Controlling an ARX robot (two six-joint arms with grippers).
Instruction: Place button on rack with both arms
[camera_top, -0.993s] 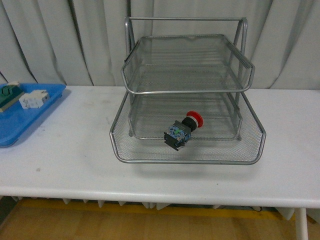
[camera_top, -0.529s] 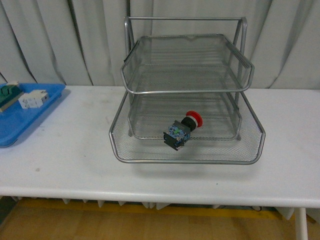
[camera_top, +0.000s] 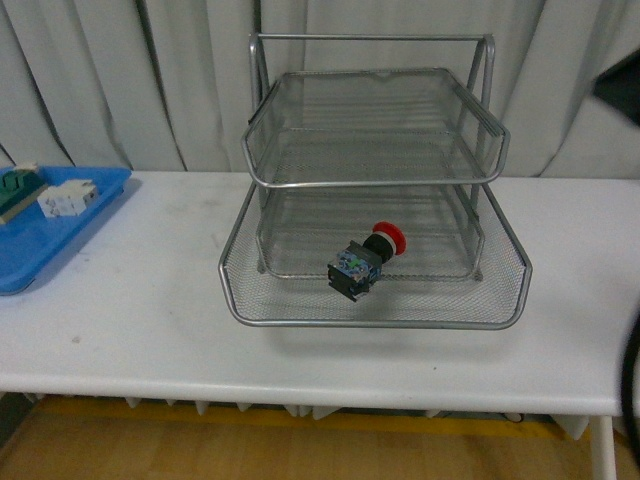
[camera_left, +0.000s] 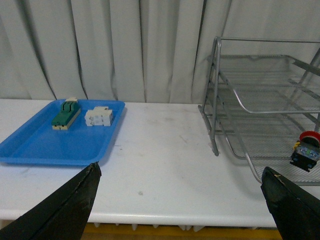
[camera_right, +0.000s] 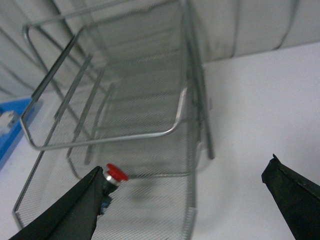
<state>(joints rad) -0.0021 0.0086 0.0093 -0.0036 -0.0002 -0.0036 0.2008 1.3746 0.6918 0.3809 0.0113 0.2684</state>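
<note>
1. Table (camera_top: 150, 330): carries the rack (camera_top: 370, 324) at centre and a blue tray (camera_top: 40, 250) well apart on the left.
2. Rack: upright, two tiers, squarely seated; no arm touches it.
3. Left gripper (camera_left: 180, 172): fingers spread wide with nothing between them, well above the table, facing the gap between tray and rack.
4. Right gripper (camera_right: 185, 167): fingers likewise spread and empty, in front of the rack, toward its right side.
5. Button (camera_top: 366, 260): lies on its side in the lower tier, near the front rim, red cap toward the back. Pick-up appears still to come.
6. Recommendation: bring the right gripper in to grasp the button, fingers apart and clear of the wire frame. A knock to the rim could roll the button.
</note>
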